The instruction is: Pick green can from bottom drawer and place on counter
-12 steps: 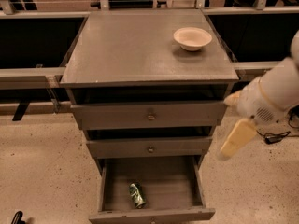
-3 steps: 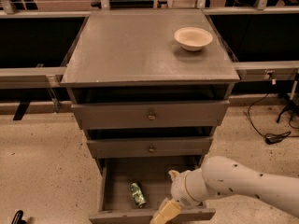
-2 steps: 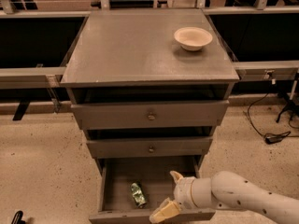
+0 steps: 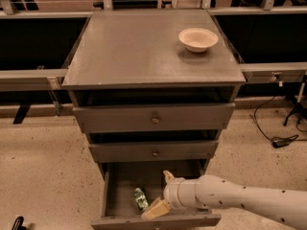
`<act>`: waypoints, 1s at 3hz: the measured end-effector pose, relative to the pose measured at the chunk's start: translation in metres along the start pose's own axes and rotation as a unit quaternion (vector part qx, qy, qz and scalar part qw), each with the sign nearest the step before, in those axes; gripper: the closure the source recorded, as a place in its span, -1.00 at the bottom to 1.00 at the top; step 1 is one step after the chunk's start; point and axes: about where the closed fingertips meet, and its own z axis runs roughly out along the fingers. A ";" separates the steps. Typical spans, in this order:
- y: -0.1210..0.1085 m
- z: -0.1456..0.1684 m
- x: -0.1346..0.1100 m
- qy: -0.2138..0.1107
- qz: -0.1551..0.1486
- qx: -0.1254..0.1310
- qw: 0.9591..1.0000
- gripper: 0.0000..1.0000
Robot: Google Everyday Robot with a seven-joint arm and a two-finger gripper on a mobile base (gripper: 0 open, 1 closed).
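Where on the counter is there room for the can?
The counter is bare left of the bowl and along its whole front edge. Only the back right corner is taken. Down in the bottom drawer, the gripper crowds the green can.

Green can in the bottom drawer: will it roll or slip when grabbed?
The green can lies on its side in the bottom drawer, so a nudge would likely roll it. Its smooth, round body may slip under a loose grip. The tool sits open just beside it.

Gripper [image 4: 162,193] in open bottom drawer [image 4: 120,195], jaws spread beside green can [image 4: 140,199], drawer's left side free
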 end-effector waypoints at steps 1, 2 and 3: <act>-0.012 0.032 0.007 -0.014 -0.019 0.037 0.999 -1.00; -0.032 0.031 -0.005 -0.034 -0.019 0.075 0.996 -1.00; -0.032 0.031 -0.005 -0.034 -0.019 0.075 0.996 -1.00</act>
